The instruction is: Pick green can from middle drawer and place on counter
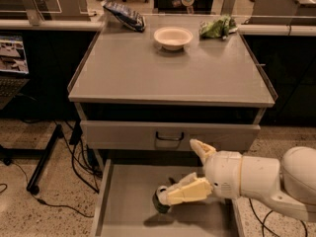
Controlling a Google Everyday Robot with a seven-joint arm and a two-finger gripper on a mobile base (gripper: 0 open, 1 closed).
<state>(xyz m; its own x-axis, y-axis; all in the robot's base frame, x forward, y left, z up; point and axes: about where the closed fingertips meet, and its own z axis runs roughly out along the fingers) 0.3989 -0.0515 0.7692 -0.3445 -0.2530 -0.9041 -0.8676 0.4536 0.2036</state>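
Note:
The green can (159, 202) sits in the open middle drawer (127, 205), near the middle of its floor, and stands upright. My gripper (179, 172) reaches in from the right, just above the drawer floor, with its jaws spread wide. The near finger (190, 191) lies against the can's right side and partly covers it. The far finger (201, 150) points up toward the drawer front, apart from the can. The can is not between the fingers. The counter (168, 75) lies above and behind the drawer.
On the counter's far edge are a white bowl (173, 37), a green foil snack bag (217, 27) and a dark chip bag (123, 15). A closed drawer front with a black handle (169, 136) is above the open drawer. Cables and a stand leg (44, 162) lie at left.

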